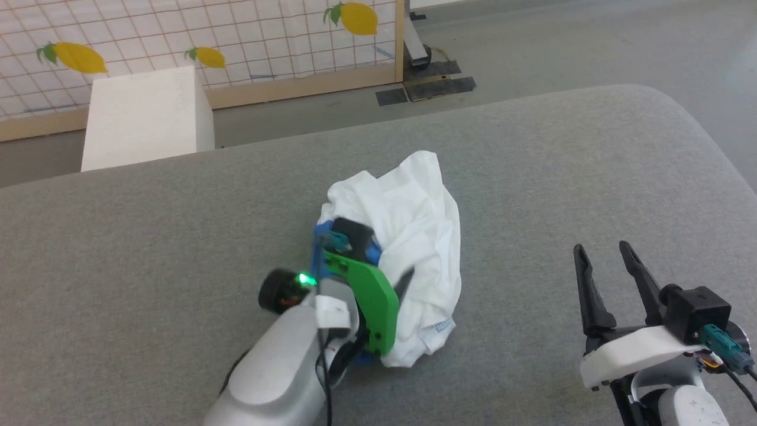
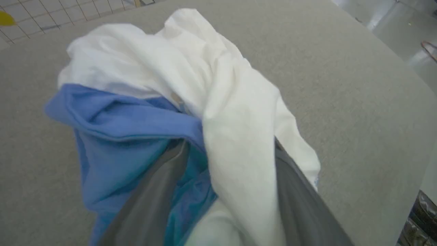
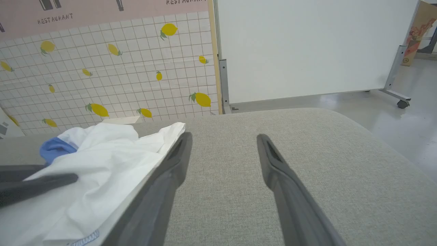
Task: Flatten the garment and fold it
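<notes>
Head view: the garment is seen bunched in a crumpled heap near the middle of the grey table, neither flattened nor folded.
Garment, colours: white cloth is shown on top and on the heap's right. In the left wrist view, blue cloth is gathered low on the left of the picture.
Garment, hem: a small printed patch is noted at the near edge of the heap.
Left gripper: it is set into the near side of the heap. Its fingers are spread well apart, and white and blue cloth is draped between and over them.
Left arm: a pale forearm and a green bracket are seen against the heap's near-left side.
Right gripper: it is held at the lower right, clear of the garment. Its jaws are parted, with bare table seen between them.
Surroundings: a white block and a lemon-patterned tiled wall are recorded beyond the table.
</notes>
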Robot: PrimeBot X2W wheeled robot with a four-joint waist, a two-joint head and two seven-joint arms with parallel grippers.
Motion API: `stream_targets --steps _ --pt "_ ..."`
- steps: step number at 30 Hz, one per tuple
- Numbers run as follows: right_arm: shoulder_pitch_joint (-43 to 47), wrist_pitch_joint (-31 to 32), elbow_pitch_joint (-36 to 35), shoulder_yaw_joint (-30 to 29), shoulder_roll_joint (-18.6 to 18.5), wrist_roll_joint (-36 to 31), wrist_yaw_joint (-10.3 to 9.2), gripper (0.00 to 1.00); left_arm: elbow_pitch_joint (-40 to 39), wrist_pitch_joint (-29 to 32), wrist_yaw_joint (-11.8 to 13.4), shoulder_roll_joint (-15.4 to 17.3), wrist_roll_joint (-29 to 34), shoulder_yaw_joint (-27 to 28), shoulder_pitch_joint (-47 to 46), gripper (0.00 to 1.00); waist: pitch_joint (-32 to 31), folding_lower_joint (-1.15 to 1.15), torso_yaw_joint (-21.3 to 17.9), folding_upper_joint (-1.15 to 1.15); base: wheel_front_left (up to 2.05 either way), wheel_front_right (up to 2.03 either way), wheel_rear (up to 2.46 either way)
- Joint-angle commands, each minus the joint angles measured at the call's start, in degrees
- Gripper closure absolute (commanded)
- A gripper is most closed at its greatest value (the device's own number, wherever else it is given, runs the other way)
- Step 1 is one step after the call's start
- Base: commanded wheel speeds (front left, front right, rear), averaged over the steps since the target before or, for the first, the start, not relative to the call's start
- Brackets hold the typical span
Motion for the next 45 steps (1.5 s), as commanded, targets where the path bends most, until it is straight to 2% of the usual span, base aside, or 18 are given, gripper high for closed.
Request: stream_targets --steps 1,7,11,16,20,27,34,35,36,37,40,43,45 --pt "0.53 0.08 -0.24 0.10 -0.01 0.26 -0.09 0.00 -2.29 -5.33 1.07 0.34 0.54 1.69 0.77 0.00 -0.31 0.00 1.09 0.00 0.00 0.00 0.00" --pt "0.16 0.42 -1.67 -0.09 -0.01 -0.52 -0.09 0.00 -10.20 -25.74 5.21 2.98 3.44 7.44 3.04 0.00 -0.38 0.00 3.67 0.00 0.00 0.00 0.00" --pt "-0.45 1.17 -3.29 0.36 -0.01 -1.13 -0.09 0.00 -13.73 -31.96 7.09 5.51 4.57 10.90 5.93 0.00 0.02 0.00 5.55 0.00 0.00 0.00 0.00" --pt "-2.10 3.21 -5.43 2.20 -0.01 -1.58 -0.09 0.00 -18.08 -33.21 8.41 7.76 5.97 15.08 11.15 0.00 0.98 0.00 7.91 0.00 0.00 0.00 0.00" --pt "-4.14 8.52 -5.64 5.09 -0.01 -1.40 -0.09 0.00 -22.36 -33.26 9.13 7.74 7.80 19.30 15.55 0.00 1.82 0.00 9.98 0.00 0.00 0.00 0.00" --pt "-9.55 25.96 -2.03 10.09 -0.01 1.63 -0.09 0.00 -27.75 -33.27 8.67 4.32 10.67 25.69 21.05 0.00 3.81 0.00 13.30 0.00 0.00 0.00 0.00" --pt "-13.87 43.70 2.10 11.30 -0.01 0.62 -0.09 0.00 -28.24 -33.28 5.85 1.60 13.08 29.12 21.26 0.00 5.44 0.00 15.44 0.00 0.00 0.00 0.00" --pt "-14.09 45.28 2.30 11.21 -0.01 0.56 -0.09 0.40 -28.11 -33.28 5.52 1.35 13.26 29.38 21.21 0.00 5.50 0.00 15.55 0.00 0.00 0.00 0.00" --pt "-14.19 47.12 2.41 11.24 -0.01 0.42 -0.09 0.66 -27.90 -33.28 5.14 1.08 13.51 29.64 21.15 0.00 5.50 0.00 15.66 0.00 0.00 0.00 0.00" --pt "-14.22 48.17 2.26 11.31 -0.01 0.47 -0.09 0.99 -27.71 -33.28 4.82 0.89 13.65 29.79 21.15 0.00 5.48 0.00 15.72 0.00 0.00 0.00 0.00" --pt "-14.06 48.51 0.48 11.24 -0.01 1.21 -0.09 1.00 -27.24 -33.28 4.02 0.36 14.06 30.39 21.30 0.00 5.12 0.00 15.56 0.00 0.00 0.00 0.00" --pt "-13.60 44.35 -1.81 9.03 -0.01 1.22 -0.09 1.00 -26.76 -33.28 3.52 0.06 14.48 31.00 21.66 0.00 4.38 0.00 14.96 0.00 0.00 0.00 0.00" --pt "-12.69 39.73 -3.59 5.49 -0.01 1.04 -0.09 1.00 -26.43 -33.28 3.18 -0.09 14.94 31.19 22.03 0.00 3.56 0.00 14.44 0.00 0.00 0.00 0.00"
